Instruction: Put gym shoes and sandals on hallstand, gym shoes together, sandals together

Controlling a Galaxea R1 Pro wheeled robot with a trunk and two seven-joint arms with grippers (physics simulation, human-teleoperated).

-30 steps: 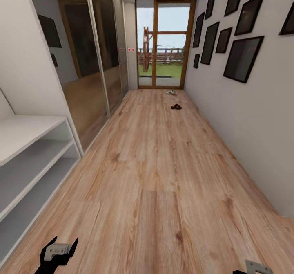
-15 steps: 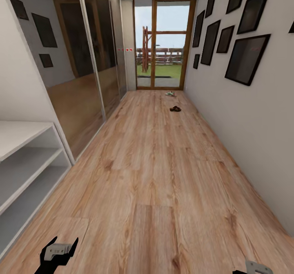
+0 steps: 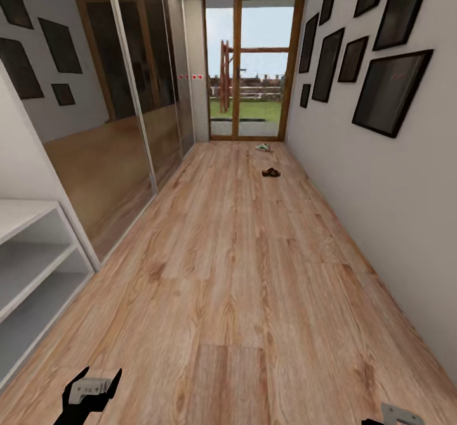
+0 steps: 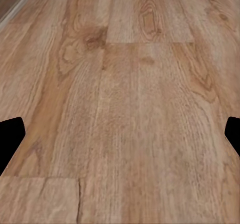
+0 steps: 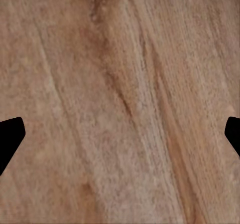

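Two hands, the left hand [image 3: 92, 389] and the right hand [image 5: 120, 134], hang wide and hold nothing above the corridor floor [image 3: 241, 273]. Hallstand [image 3: 25, 266] stands near left. Far ahead lie a sandal [image 3: 271, 172] and a gym shoe [image 3: 264, 147]; probably light, best gripped at the heel rim.

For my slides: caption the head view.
Corridor floor: sandal and gym shoe far ahead, hallstand left, both grippers empty.

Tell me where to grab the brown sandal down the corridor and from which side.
The sandal lies on the corridor floor near the right wall, too small here to read its straps or heading. Likely best: come from above and pinch across its narrow width mid-sole, since it looks low and slim. Confirm once closer.
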